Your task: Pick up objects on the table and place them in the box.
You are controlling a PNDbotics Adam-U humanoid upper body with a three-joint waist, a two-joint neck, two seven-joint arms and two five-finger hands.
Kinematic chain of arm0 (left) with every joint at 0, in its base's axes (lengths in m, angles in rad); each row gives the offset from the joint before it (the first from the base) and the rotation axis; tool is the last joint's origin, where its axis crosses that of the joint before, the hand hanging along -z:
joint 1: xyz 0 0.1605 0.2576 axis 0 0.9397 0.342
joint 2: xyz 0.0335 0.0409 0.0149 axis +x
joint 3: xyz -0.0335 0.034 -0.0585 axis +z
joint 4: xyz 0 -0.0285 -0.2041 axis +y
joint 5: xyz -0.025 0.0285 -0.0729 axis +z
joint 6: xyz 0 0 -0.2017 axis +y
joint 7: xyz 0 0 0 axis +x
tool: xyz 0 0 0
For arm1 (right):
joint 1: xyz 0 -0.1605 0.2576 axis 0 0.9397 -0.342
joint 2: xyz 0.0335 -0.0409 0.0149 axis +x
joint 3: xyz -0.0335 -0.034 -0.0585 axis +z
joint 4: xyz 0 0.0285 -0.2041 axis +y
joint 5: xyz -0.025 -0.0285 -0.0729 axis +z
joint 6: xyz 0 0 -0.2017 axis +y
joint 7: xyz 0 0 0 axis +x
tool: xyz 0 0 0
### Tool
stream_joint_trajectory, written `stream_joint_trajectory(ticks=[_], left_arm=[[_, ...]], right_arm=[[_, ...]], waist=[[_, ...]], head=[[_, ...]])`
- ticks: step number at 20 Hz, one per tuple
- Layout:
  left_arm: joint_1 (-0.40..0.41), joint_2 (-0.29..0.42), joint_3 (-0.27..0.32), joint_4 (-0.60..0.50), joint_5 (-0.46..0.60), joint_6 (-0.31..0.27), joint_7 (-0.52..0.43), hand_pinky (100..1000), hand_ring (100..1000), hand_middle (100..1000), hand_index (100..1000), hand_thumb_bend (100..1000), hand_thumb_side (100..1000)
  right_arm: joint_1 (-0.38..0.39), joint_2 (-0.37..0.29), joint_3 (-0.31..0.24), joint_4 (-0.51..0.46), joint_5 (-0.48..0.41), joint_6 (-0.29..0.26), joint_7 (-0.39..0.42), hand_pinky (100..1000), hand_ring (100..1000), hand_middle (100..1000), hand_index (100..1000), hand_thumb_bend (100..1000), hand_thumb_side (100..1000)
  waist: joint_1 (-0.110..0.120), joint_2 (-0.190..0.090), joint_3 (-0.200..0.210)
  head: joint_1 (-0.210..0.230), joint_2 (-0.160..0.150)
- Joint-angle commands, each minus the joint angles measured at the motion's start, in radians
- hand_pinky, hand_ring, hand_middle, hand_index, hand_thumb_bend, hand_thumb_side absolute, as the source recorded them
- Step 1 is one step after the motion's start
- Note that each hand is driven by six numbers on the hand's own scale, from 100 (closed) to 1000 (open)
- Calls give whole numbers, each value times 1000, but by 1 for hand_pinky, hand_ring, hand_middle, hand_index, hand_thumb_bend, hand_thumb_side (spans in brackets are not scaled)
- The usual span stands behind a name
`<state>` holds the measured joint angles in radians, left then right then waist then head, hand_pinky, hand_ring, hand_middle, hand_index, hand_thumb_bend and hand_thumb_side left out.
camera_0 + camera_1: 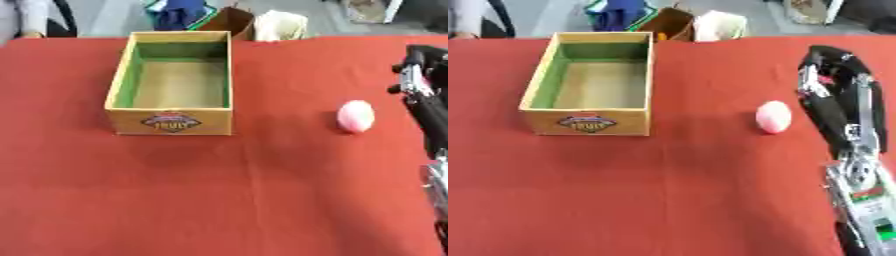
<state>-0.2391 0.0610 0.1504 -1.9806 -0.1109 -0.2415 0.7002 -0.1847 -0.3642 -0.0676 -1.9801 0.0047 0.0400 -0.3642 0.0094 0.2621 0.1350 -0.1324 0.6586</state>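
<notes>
Right arm [859, 195] nearest camera, silver and black, along bench edge. Right hand [826, 82] above red bench [675, 190], fingers look extended (cannot tell open or curled). Pink egg-shaped object [773, 117] just left of hand, not touching. Wooden box [588, 122] well left of hand, upright, green inner walls, nothing visible inside.

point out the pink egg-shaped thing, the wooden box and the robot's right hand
pink egg-shaped thing [773, 117]: right eye view, on the middle of its surface
wooden box [172, 122]: left eye view, on its front wall, at the label
right hand [826, 75]: right eye view, on the dark hand body beside the egg
</notes>
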Motion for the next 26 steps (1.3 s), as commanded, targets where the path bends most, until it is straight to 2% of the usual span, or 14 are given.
stream_joint_trajectory(ticks=[1, 13, 19, 26], left_arm=[[-9, 3, 4, -19, 0, 0, -2, 561, 502, 447, 602, 100, 648], [-8, 3, 3, -19, 1, 0, -2, 560, 495, 446, 602, 100, 648], [-6, 3, 3, -19, 2, 1, -3, 561, 495, 446, 601, 100, 647], [-4, 2, 1, -19, 3, 2, -5, 561, 495, 446, 600, 100, 648]], right_arm=[[-8, -9, -8, -20, 0, -4, 4, 487, 663, 508, 725, 100, 449], [-15, -23, -9, -20, 6, -4, 4, 496, 678, 521, 742, 100, 462], [-29, -48, -12, -20, 25, 7, 7, 506, 692, 533, 751, 100, 480], [-55, -94, -6, -20, 67, 29, 36, 527, 724, 561, 775, 100, 544]], waist=[[-2, -16, -1], [-1, -15, -2], [-2, -14, -1], [-2, -13, 2]], head=[[2, -4], [1, -4], [-3, 20], [-12, 35]])
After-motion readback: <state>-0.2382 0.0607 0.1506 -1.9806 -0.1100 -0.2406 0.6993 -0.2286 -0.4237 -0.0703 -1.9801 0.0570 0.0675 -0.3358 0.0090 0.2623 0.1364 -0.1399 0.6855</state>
